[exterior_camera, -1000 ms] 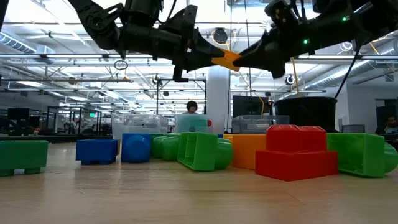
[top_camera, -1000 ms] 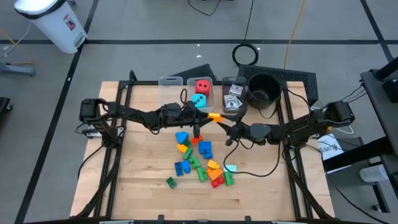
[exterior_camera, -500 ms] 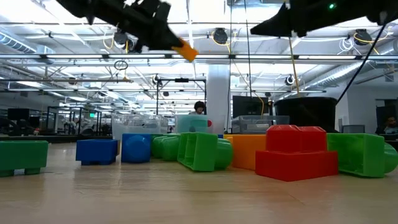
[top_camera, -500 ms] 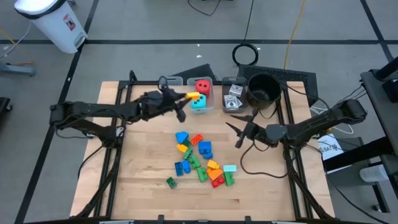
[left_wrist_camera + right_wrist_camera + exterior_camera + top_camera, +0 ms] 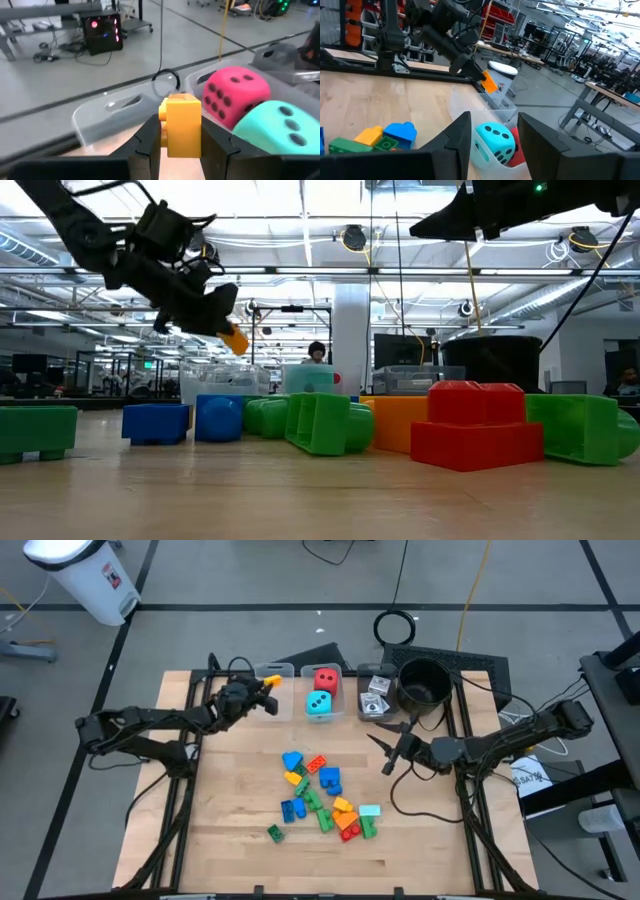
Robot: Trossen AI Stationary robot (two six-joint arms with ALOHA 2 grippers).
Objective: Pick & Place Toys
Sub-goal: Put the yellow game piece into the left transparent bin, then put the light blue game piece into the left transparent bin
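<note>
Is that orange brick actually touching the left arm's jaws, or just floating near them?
Touching. The left wrist view shows the orange brick pinched between the left gripper, both dark jaws pressed against its sides.

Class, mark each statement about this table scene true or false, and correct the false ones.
1. The left gripper holds an orange brick. True.
2. The red die and teal die share one clear bin. True.
3. The right gripper holds a green brick. False: its fingers are open and empty.
4. The round black pot stands among the loose bricks. False: it stands at the table's far edge, beside the bins.
</note>
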